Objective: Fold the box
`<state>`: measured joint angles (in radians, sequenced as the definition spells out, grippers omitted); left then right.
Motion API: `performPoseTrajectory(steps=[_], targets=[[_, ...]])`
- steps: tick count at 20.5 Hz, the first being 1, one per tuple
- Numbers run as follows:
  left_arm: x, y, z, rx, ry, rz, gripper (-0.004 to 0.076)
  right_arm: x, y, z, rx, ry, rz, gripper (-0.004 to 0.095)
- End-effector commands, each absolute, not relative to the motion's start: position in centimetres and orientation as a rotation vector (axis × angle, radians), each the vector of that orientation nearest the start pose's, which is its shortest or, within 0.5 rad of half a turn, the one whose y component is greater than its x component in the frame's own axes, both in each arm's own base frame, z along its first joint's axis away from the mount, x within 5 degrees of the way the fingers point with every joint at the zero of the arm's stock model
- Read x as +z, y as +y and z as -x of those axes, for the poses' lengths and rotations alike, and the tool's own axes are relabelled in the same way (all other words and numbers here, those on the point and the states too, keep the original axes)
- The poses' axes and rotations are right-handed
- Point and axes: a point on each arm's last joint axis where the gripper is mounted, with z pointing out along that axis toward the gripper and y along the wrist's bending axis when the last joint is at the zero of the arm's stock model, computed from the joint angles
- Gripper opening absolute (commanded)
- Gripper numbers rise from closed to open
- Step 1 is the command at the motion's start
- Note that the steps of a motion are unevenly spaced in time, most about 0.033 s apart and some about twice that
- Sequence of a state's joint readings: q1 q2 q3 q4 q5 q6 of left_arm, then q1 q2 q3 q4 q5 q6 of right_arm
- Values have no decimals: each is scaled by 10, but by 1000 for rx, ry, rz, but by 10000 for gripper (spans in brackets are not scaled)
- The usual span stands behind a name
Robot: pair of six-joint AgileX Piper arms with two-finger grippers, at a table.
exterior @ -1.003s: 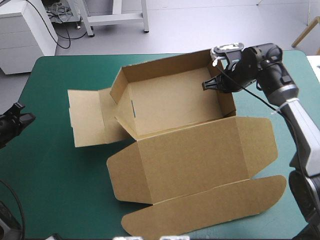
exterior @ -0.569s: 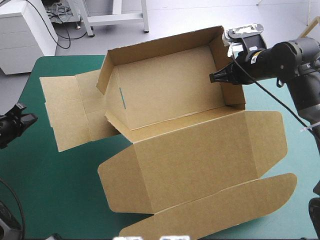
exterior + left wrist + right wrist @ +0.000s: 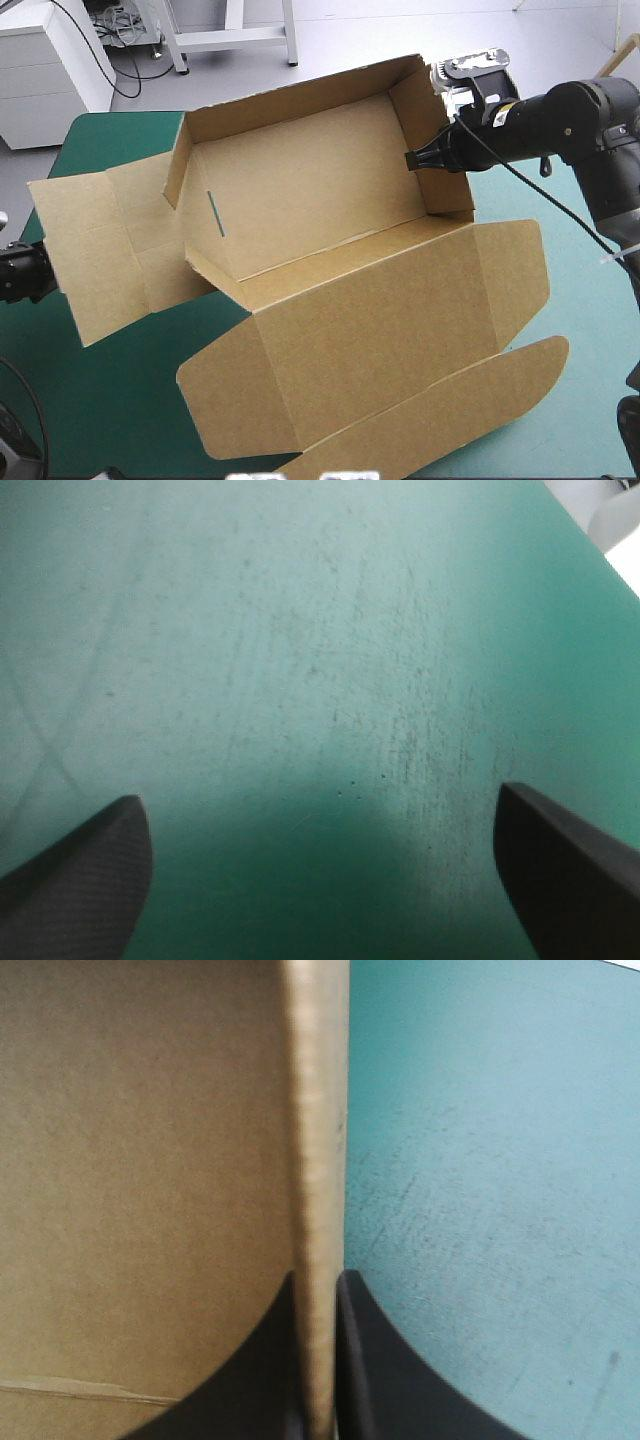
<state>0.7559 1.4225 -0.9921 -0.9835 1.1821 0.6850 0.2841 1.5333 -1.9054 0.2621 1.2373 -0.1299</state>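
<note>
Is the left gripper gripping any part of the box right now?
No: the left gripper is open, with only the teal-green cover showing in its gap.

The teal-green cover (image 3: 110, 400) shows bare at the near left, with perhaps faint scuffs (image 3: 400, 750).

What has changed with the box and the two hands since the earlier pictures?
The right hand, shut on the right wall of the box, has lifted it and carried it toward the table's left edge; its flat left flap now reaches the left hand. That hand stayed at the left edge and has opened over the teal-green cover; the grip held.
</note>
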Motion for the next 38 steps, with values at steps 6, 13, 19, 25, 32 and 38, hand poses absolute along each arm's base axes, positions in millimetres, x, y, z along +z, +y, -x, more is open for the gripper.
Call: performPoseTrajectory(steps=[6, 13, 19, 25, 32, 38], targets=[[323, 32, -264, -1164, 2160, -22, 603, 486, 117, -296, 513, 2173, 502, -19], [335, 10, -265, -1253, 2051, -123, 524, 478, 113, -313, 417, 2175, 436, -19], [353, -8, -260, -1319, 1940, -176, 509, 470, 108, -325, 314, 2199, 386, -19], [376, -39, -259, -1402, 1806, -319, 510, 463, 106, -334, 275, 2217, 341, -19], [388, -68, -255, -1468, 1770, -439, 509, 464, 106, -335, 277, 2202, 323, -18], [399, -72, -259, -1430, 1788, -403, 509, 465, 115, -333, 285, 2195, 304, -17]])
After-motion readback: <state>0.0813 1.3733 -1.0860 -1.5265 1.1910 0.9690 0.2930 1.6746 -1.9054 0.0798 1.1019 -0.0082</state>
